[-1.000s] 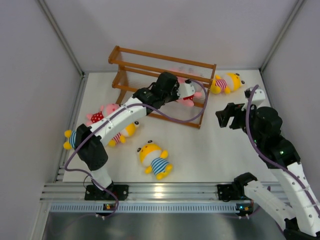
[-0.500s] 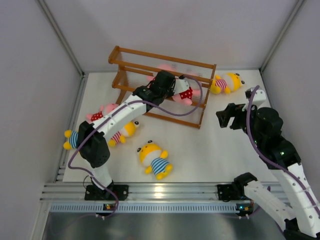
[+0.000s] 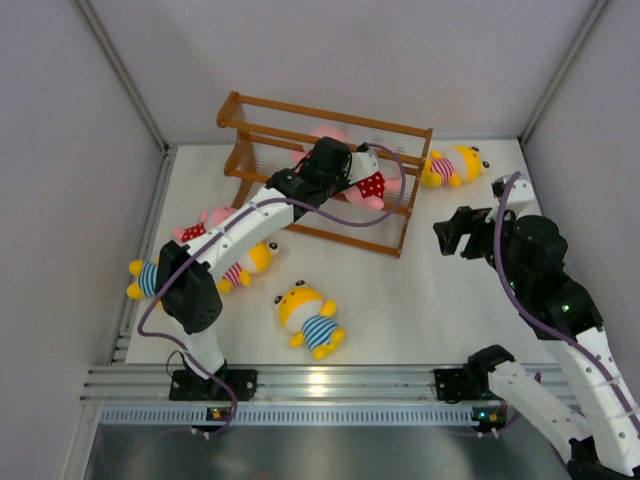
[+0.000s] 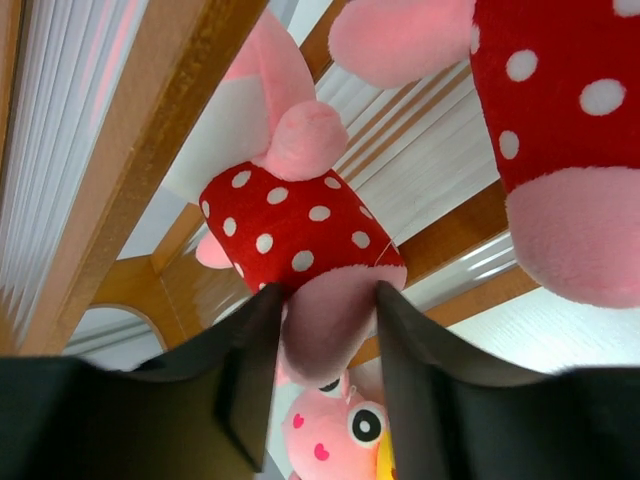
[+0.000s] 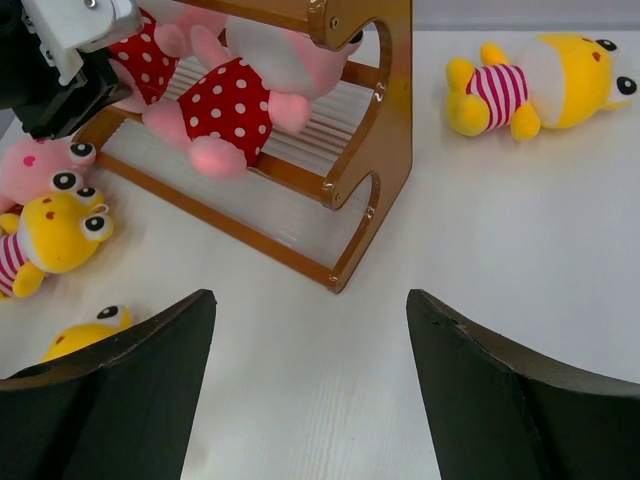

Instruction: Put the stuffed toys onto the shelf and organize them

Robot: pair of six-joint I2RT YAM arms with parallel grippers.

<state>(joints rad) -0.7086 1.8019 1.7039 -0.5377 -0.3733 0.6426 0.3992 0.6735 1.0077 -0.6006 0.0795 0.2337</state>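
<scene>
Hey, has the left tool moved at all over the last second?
Yes, slightly. In the top view the left tool shifted leftward, away from the right end frame of the shelf.

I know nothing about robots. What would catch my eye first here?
The brown wooden shelf at the back of the white table stands out, with pink toys in red dotted outfits lying on it. The left gripper is in among them, its fingers either side of one toy's leg. A yellow toy in blue stripes lies near the front, and a yellow toy in pink stripes lies right of the shelf.
</scene>
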